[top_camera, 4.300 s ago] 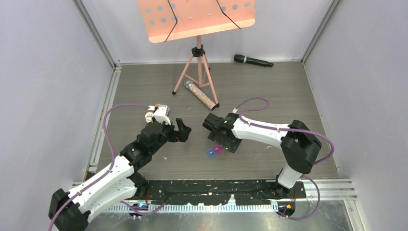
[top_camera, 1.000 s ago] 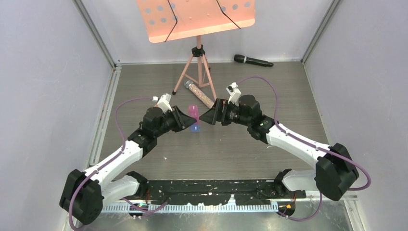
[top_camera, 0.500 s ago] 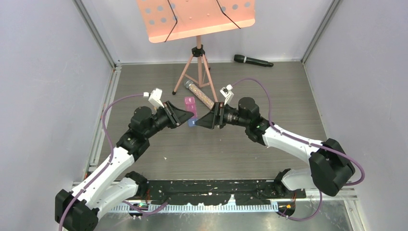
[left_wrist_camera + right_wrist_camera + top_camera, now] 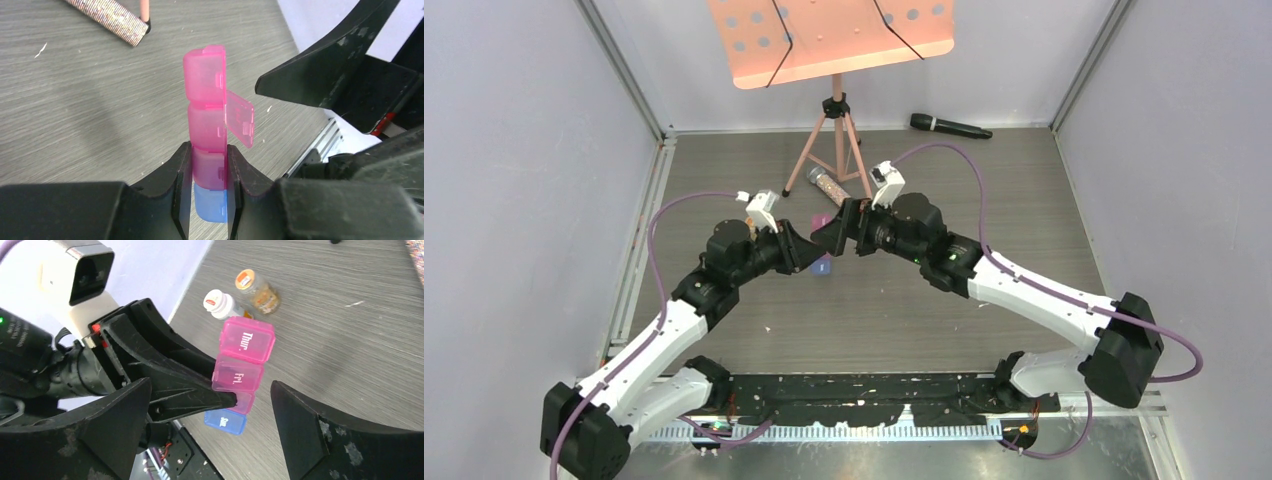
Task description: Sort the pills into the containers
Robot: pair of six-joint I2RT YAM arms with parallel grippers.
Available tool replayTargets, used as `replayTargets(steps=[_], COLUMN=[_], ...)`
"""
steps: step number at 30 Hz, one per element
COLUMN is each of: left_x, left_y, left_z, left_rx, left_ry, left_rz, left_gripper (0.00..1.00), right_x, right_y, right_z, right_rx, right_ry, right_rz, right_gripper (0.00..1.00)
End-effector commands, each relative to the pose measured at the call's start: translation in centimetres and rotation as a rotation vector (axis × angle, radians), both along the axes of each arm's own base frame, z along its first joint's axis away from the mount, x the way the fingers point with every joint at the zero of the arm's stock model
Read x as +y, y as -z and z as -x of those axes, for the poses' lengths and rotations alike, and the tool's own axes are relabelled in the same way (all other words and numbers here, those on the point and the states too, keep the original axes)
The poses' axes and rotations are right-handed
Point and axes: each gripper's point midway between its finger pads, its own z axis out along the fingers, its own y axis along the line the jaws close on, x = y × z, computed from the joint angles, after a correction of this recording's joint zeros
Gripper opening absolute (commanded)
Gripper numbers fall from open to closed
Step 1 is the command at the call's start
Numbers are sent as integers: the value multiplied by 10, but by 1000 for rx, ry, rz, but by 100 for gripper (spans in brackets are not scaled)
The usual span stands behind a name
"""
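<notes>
From above: left gripper (image 4: 810, 257) clamped on the pill-box strip (image 4: 822, 221), raised over the middle of the grey table (image 4: 924, 320), just in front of the music-stand tripod (image 4: 835, 150). Pink end toward the tripod, blue end toward the arm bases. Right gripper (image 4: 834, 232) close against the strip from the other side, jaws spread. Beaded tube (image 4: 832, 188) lying by the tripod feet. Microphone (image 4: 950, 126) at the back wall.

Left wrist: strip pinched tight between both fingers (image 4: 180, 172) at the purplish third compartment. Blue cell below the grip, two pink cells standing above it. Lid (image 4: 239, 119) of the second cell swung open to the right. Clear of the tabletop.

Right wrist: jaws wide apart, gripping nothing, the strip framed in the gap between them without contact. Lids marked Thur., Fri. and Sun.; the third lid partly hidden behind the left fingers. On the table beyond, two pill bottles side by side: one white-capped (image 4: 220, 302), one orange-capped (image 4: 255, 287).
</notes>
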Motion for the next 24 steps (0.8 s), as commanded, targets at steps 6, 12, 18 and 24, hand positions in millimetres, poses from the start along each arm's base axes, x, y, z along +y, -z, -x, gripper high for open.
replayTargets(steps=[6,12,18,24], left_x=[1,6,8,2], left_y=[-9,-6,-7,-17], left_z=[2,0,-1,5], left_rx=[-62,-61,-56,-63], left_ry=[36,6,-10,27], left_rz=[-36,-49,-52,-8], left_gripper=[0,0,0,0], right_x=[-6,-19,-47,-52], right_y=[41,51,55,72], right_z=[-35,-38,-33,-32], right_rx=[98,102,115,132], right_ry=[232,276,336,319], right_rz=[172,240,259,274], right_gripper=[88,85,69,54])
